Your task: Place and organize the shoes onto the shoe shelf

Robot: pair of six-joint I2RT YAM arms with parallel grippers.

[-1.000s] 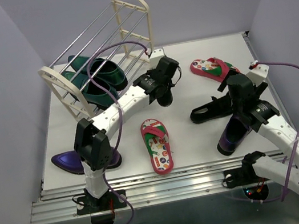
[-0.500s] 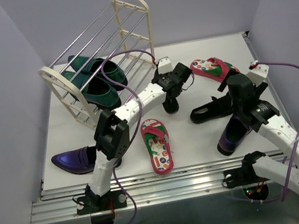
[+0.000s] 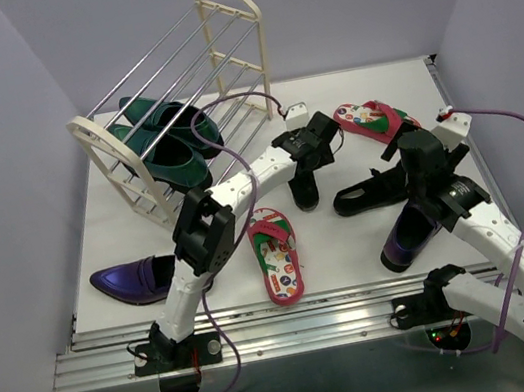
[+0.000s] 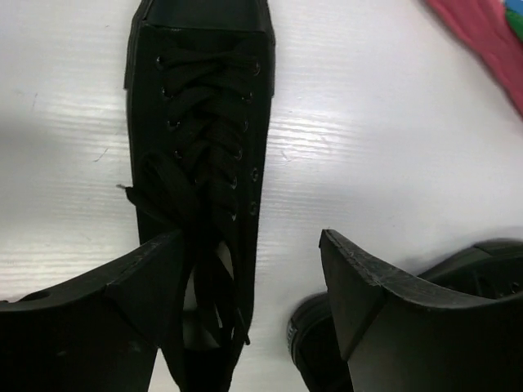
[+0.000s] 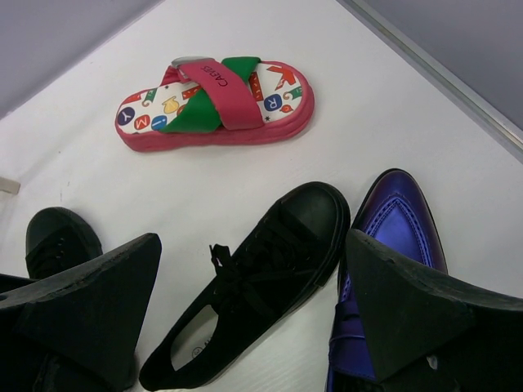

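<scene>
2 green shoes on shelf, overhead view only

Shoe shelf, upper left of top view: cream plastic end frames, smooth, low sheen. Rods: thin bright metal, mirror-shiny.

Green shoes on it: smooth, faint gloss, leather-like.

Purple loafer, lower right of right wrist view: high gloss, patent-looking, blue-violet highlights.

Black lace-up shoe: matt woven cloth upper, flat cloth laces; toe cap smoother, rubbery.

Sandal: red foam-like sole, matt; printed insole; red and green straps, cloth-like.

Table: white, smooth, soft sheen, fine streaks.

Fingers of left gripper: matt black plastic, slightly grainy.

Rail, bottom edge of top view: brushed grey metal.
</scene>
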